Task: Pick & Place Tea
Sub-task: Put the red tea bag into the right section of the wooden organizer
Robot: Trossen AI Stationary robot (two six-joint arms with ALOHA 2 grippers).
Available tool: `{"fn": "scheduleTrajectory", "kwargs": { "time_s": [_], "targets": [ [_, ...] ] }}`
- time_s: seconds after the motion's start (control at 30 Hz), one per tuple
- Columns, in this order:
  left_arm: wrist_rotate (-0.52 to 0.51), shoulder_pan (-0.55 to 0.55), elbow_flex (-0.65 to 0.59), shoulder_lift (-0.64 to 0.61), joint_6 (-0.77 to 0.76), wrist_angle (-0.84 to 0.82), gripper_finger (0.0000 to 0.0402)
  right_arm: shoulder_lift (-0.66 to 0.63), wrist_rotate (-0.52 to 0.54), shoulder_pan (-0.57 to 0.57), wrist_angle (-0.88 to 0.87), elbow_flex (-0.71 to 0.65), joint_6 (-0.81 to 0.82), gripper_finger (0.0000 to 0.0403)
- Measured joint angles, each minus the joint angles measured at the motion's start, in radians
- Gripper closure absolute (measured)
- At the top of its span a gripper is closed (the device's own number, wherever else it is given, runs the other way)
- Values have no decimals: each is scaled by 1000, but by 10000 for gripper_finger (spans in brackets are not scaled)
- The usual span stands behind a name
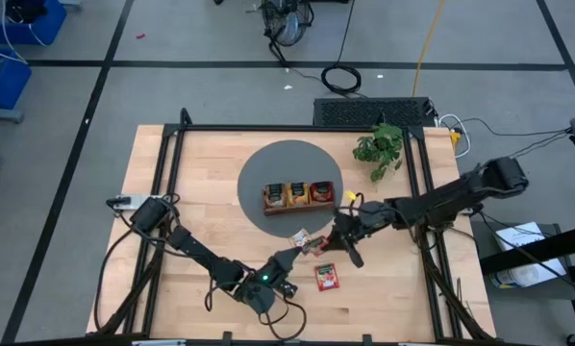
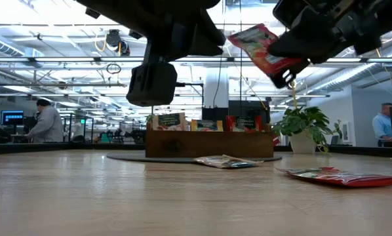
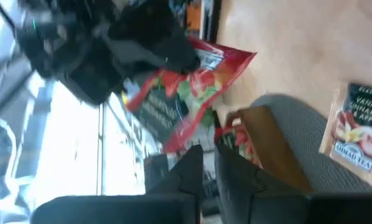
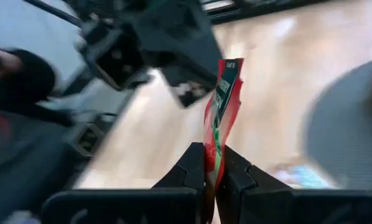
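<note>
Tea sachet (image 4: pixel 220 118), red, pinched in right gripper (image 4: pixel 212 177) above table; left gripper (image 3: pixel 208 168) looks nearly closed, empty; carry toward tray (image 1: pixel 298 195) at 11 o'clock, red slot, release low.

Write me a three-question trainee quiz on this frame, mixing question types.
1. True or false: the red foil tea sachet raised above the table is pinched in the right claw.
2. How many tea sachets lie loose on the wooden table? A) none B) two C) five
3. Fill in: the brown wooden tray stands on a grey round ____.

Key: 1 true; 2 B, a red sachet and a pale sachet; 3 mat.
</note>
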Motion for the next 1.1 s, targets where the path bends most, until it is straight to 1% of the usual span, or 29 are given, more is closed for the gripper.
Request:
{"fn": "scheduleTrajectory", "kwargs": {
  "time_s": [0.07, 0.13, 0.17, 0.2, 0.23, 0.27, 0.33, 0.4, 0.47, 0.53, 0.6, 0.63, 0.7, 0.77, 0.8, 0.87, 0.97, 1.03, 1.1],
  "targets": [
    [-42, 0, 0, 0, -46, -13, 343, -60, 62, 2, -72, -4, -63, 397],
    [-52, 2, 0, -1, -107, -55, 338, -122, 125, 5, -81, -35, -107, 398],
    [-33, 5, -3, -10, -144, -92, 337, -153, 148, 9, -73, -58, -116, 398],
    [20, 9, -8, -25, -205, -142, 336, -183, 161, 12, -63, -84, -129, 398],
    [110, 16, -8, -46, -284, -199, 336, -214, 178, 18, -42, -115, -141, 398],
    [236, 27, -8, -74, -371, -272, 336, -244, 194, 22, -19, -147, -155, 398],
    [541, 68, -8, -127, -532, -384, 337, -294, 240, 36, 51, -221, -177, 398],
    [813, 128, -8, -164, -679, -417, 340, -328, 291, 55, 150, -302, -194, 398],
    [1047, 195, -8, -186, -808, -424, 345, -345, 324, 75, 255, -368, -210, 398],
    [1237, 258, -8, -190, -915, -407, 350, -354, 333, 97, 337, -422, -228, 397],
    [1385, 315, -10, -186, -1066, -339, 354, -349, 333, 120, 386, -455, -242, 397],
    [1452, 340, -11, -184, -1143, -271, 356, -347, 334, 133, 396, -467, -248, 398],
    [1563, 375, -22, -186, -1223, -96, 359, -343, 362, 169, 399, -475, -270, 398],
    [1589, 397, -39, -190, -1249, 37, 361, -329, 405, 213, 400, -477, -302, 398],
    [1591, 405, -46, -196, -1259, 65, 361, -324, 419, 233, 397, -480, -322, 398],
    [1581, 426, -50, -212, -1276, 65, 362, -300, 467, 273, 403, -477, -349, 398],
    [1497, 462, -47, -219, -1376, 40, 360, -263, 585, 328, 414, -477, -380, 398],
    [1480, 479, -48, -208, -1424, 10, 350, -229, 653, 352, 430, -477, -408, 398],
    [1463, 473, -49, -188, -1431, 2, 331, -196, 671, 362, 453, -473, -432, 398]
  ]
}}
